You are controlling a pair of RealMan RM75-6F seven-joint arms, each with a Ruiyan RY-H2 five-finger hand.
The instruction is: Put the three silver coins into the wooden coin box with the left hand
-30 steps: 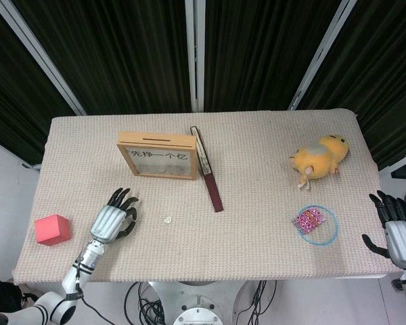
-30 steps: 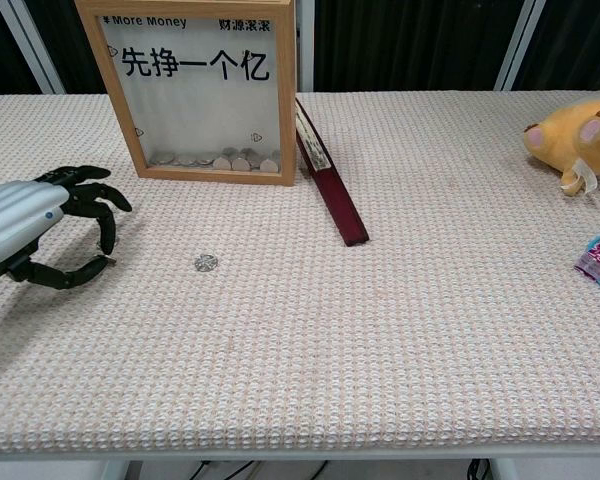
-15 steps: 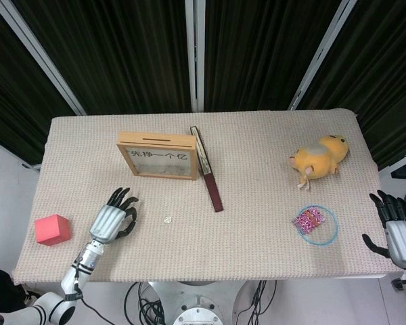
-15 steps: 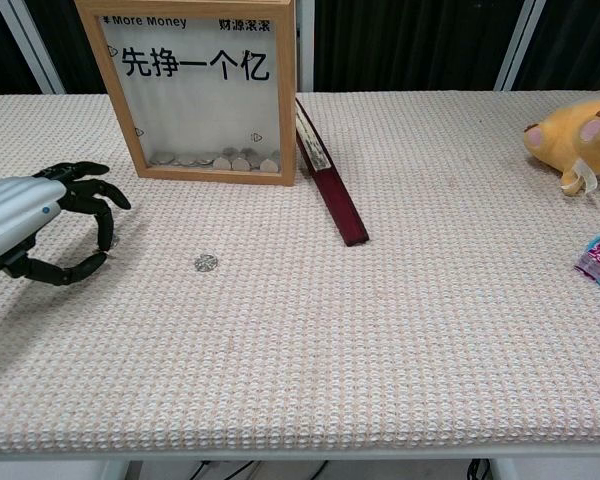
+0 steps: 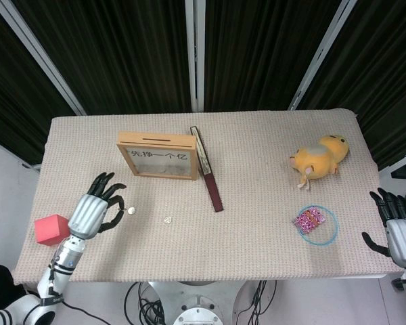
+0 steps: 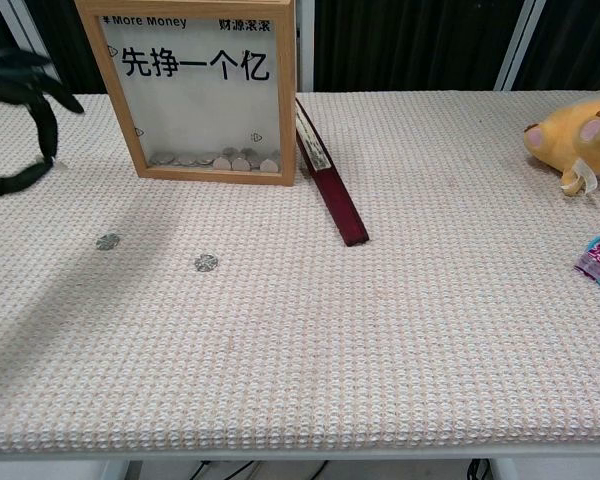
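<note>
- My left hand (image 5: 95,206) hangs above the cloth, fingers (image 6: 25,85) spread and curled, holding nothing.
- Two coins lie flat on the table (image 5: 257,156): one (image 6: 107,241) just right of my fingertips, another (image 6: 206,262) further right.
- Box (image 5: 157,154) upright behind them, more coins inside.
- Right hand (image 5: 398,227) at table's edge, fingers apart, empty.

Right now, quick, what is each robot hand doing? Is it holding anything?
Left hand: raised above the table, fingers apart, holding nothing.
Right hand: at the table's right edge, fingers spread, holding nothing.
</note>
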